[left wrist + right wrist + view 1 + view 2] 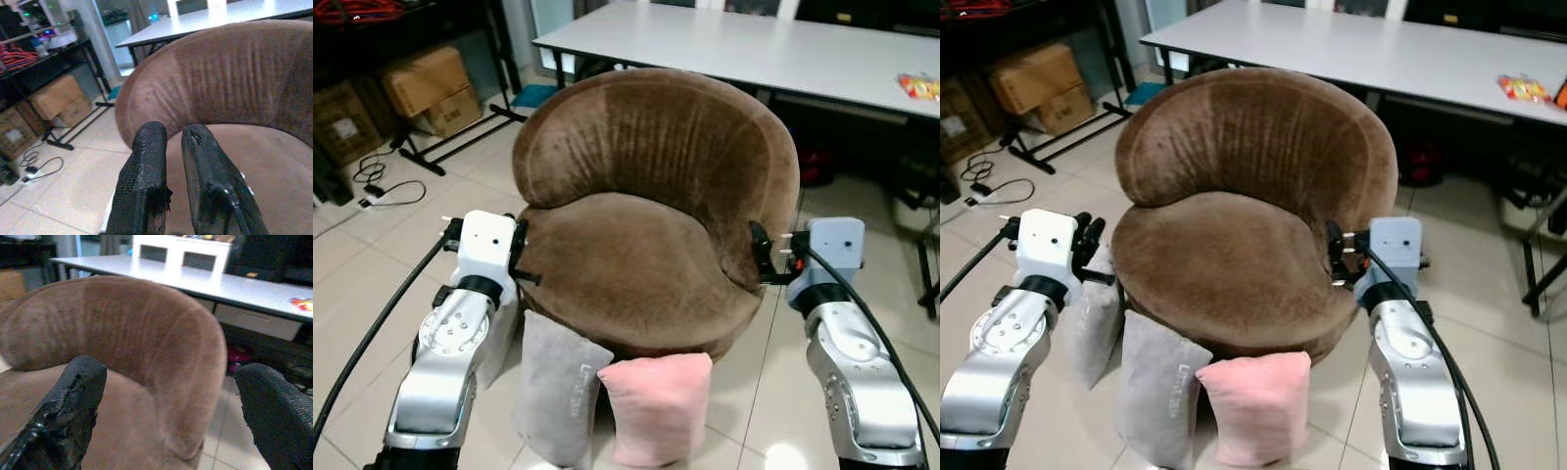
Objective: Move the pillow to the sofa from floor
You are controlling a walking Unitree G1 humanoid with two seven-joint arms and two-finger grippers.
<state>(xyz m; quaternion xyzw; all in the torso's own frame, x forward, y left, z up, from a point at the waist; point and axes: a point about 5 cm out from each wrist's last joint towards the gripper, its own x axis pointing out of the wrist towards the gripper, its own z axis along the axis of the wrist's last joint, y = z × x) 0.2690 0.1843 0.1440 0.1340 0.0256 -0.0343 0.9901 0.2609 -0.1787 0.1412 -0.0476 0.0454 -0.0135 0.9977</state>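
Three pillows lean upright on the tiled floor against the front of the brown round sofa [646, 186]: a pink pillow [658, 406], a grey pillow [558, 392] and a paler grey pillow [1097, 328] partly behind my left arm. My left gripper [523, 251] hovers at the sofa seat's left edge, above the pillows, its fingers [146, 176] shut with only a thin gap and nothing in them. At the seat's right edge my right gripper [762, 253] is open wide, its two fingertips [80, 382] far apart and holding nothing.
A long white table [754, 49] stands behind the sofa, with a snack packet [920, 86] on it. Cardboard boxes [431, 88] and a black rack's legs are at the back left. Cables [382, 181] lie on the floor at left. Dark table legs are at right.
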